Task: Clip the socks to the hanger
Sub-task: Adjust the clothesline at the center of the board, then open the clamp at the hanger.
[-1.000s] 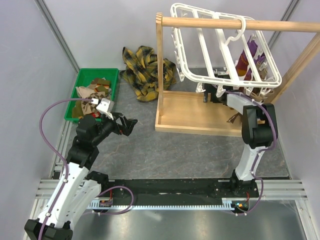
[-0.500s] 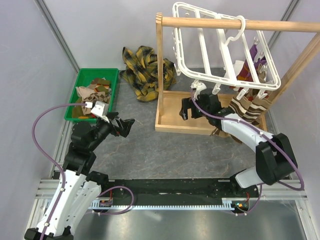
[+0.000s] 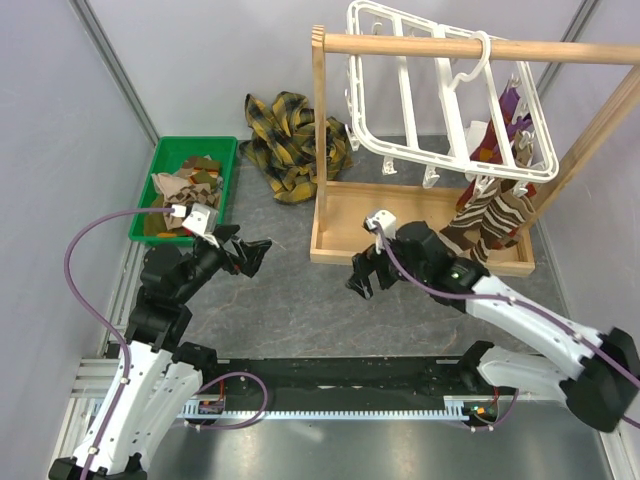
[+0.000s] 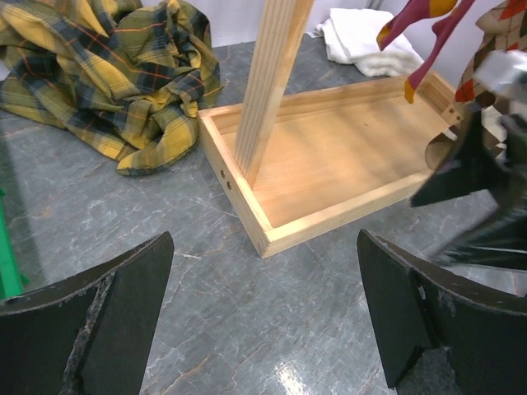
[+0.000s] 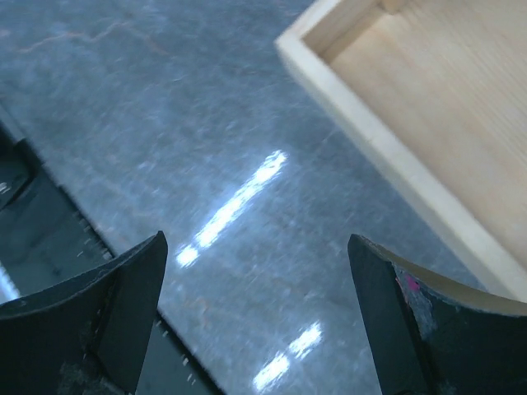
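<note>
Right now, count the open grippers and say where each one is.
2. The left gripper hangs over the table beside the green bin; the right gripper hangs just in front of the wooden tray. Both empty.

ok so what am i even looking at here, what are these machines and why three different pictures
These are two robot arms bolted at the near edge of a table, each ending in a two-finger gripper. The wide picture looks down from above and behind them. The other two come from cameras on the wrists, so the dark shapes in their bottom corners are each arm's own fingers. The left gripper and right gripper are both open, holding nothing. On the table are a green bin of loose socks, a yellow plaid cloth and a wooden rack. A white hanger hangs from its rod, with a few clipped socks dangling below.
</note>
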Available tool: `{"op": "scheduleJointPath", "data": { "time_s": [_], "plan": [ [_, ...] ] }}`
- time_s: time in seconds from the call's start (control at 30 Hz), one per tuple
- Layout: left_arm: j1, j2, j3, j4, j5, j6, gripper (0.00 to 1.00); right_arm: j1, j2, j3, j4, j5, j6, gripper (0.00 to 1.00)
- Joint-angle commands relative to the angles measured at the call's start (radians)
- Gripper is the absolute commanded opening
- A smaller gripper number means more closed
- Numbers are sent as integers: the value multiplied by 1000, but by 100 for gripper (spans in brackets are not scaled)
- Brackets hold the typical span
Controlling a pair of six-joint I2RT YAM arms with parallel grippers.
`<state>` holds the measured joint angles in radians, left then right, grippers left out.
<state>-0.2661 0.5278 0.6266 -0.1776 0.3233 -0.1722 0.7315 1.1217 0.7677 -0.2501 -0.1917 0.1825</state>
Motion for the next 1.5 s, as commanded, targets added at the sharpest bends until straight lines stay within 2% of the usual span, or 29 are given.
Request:
{"op": "scheduleJointPath", "data": {
  "time_s": [0.0,0.17,0.33,0.67,0.73,1.1,1.2,1.23,1.4,1.47],
  "plan": [
    [-4,9,-2,46,54,31,99,37,-184,1,-93,-81,-21,98],
    [-2,29,-2,59,105,33,99,37,-351,80,-236,-43,-64,98],
    [-4,46,-2,59,109,34,99,39,-430,215,-307,255,-75,98],
    [-5,44,-4,47,94,37,99,39,-378,430,-302,543,-100,97],
    [-7,43,-4,49,103,37,99,39,-376,452,-295,563,-115,97],
    [-56,107,57,38,112,-19,99,39,-293,616,-296,472,-117,92],
    [-125,136,96,38,57,-47,99,39,-272,648,-299,472,-123,90],
    [-178,149,108,38,34,-50,99,39,-266,656,-299,472,-123,89],
    [-402,231,188,82,-185,-49,99,39,-232,719,-301,476,-118,86],
    [-456,254,206,124,-266,-49,99,39,-224,743,-302,465,-117,85]
  ]
}}
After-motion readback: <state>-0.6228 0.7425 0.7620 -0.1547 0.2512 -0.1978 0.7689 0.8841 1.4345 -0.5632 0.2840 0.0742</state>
